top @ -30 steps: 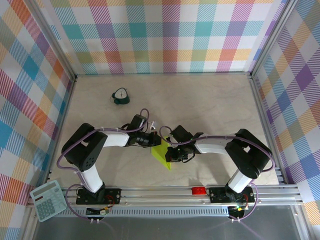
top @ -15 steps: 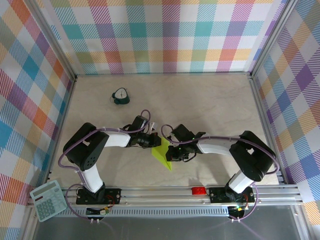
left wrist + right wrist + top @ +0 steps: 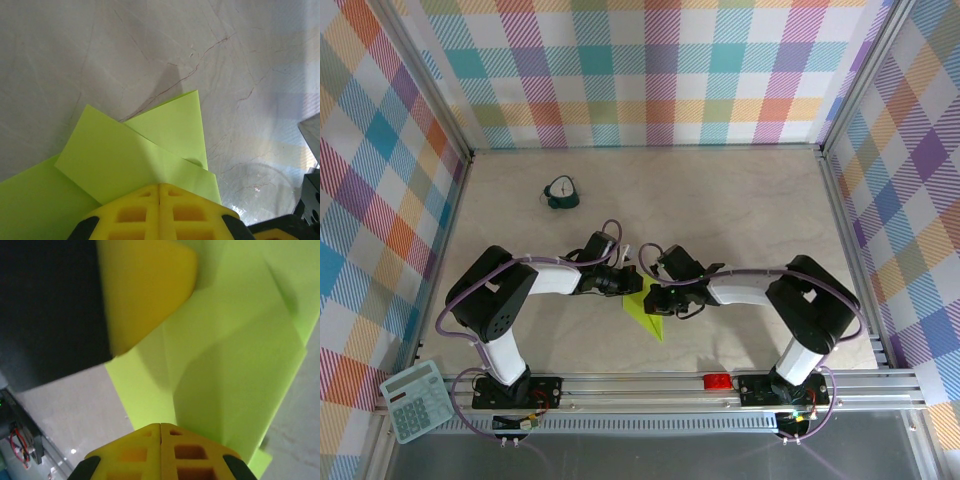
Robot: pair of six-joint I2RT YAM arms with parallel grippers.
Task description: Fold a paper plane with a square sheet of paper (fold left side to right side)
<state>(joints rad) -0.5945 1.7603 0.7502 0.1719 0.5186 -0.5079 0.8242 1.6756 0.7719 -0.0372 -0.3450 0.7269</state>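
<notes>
The right pincer (image 3: 657, 300) has edged leftward to meet the left pincer (image 3: 632, 288), both clamped shut on the square sheet of paper (image 3: 648, 320), held mid-tabletop (image 3: 740, 210), seemingly to steady its fold.

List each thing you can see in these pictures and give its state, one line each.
square sheet of paper, partly folded, layers overlapping, under both hands' tips.
left hand, shut, tips on the paper.
right hand, shut, tips on the paper.
teal clock, standing apart, untouched.
red block, lying on the front rail.
calculator, face up at the near-left corner.
</notes>
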